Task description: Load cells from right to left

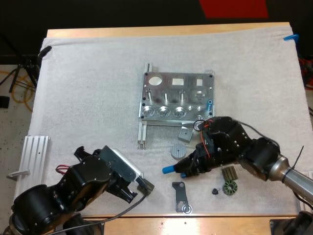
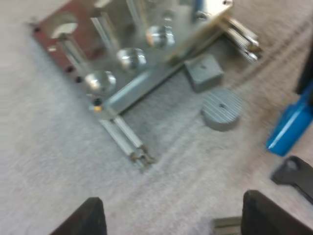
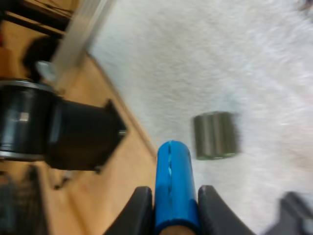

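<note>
Right pincer [image 3: 173,218] pinching a blue cylinder [image 3: 174,181] from both sides. Cylinder is held over the mat [image 1: 88,88] on the near side of the metal fixture [image 1: 177,98], close to a ribbed grey disc [image 1: 179,151]. Left pincer [image 2: 176,218] spread, clear of everything, over bare mat by the desk [image 1: 166,31] front edge.

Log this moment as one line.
left gripper: fingers open | right gripper: fingers shut on blue cylinder | cylinder not yet in metal fixture
</note>
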You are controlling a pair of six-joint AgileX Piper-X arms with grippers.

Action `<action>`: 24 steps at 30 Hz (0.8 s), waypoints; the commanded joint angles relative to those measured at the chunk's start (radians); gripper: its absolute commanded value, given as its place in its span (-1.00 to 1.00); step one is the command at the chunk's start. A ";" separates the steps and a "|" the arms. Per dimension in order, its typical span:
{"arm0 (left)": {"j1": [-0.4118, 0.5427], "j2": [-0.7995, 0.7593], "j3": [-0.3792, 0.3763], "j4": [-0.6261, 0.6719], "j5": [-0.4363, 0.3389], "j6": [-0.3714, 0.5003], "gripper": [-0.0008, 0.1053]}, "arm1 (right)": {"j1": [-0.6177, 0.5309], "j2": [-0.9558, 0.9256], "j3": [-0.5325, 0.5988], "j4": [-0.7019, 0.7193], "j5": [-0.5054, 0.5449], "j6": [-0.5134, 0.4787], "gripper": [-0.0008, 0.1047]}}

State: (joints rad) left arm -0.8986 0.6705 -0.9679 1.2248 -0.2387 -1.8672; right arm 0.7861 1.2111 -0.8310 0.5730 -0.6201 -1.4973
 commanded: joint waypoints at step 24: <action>-0.006 -0.002 -0.007 -0.003 -0.102 -0.125 0.11 | -0.003 0.070 -0.404 0.561 0.581 -0.515 -0.79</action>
State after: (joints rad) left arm -0.8986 0.6709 -0.9672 1.2248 -0.3106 -1.9808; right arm 0.7861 1.2723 -1.2163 1.1137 -0.0513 -1.9865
